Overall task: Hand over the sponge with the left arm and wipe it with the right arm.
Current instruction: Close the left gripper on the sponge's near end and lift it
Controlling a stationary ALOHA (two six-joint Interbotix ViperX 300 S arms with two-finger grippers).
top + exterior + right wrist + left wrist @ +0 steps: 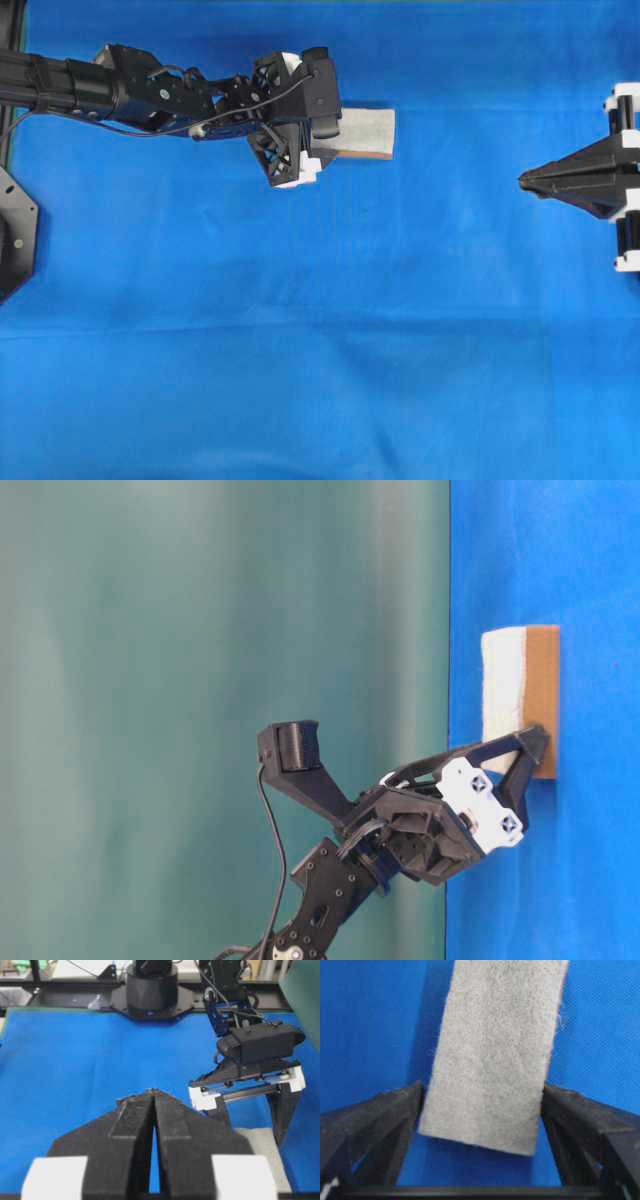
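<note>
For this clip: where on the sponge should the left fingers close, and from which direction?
Across the sponge's narrow width, near the end under the left gripper, coming from above. It lies flat on the blue cloth, long sides exposed, and the open fingers already straddle that width.

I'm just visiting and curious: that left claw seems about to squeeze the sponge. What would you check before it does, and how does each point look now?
1. Left gripper open: ok.
2. Sponge between its fingers: ok, one on each side.
3. Fingers low enough to grip: ok, tips reach the blue cloth in the table-level view.
4. Sponge flat on the cloth: ok.
5. Right gripper out of the way: ok, shut, far right.
6. Sponge centred: cannot tell.
</note>
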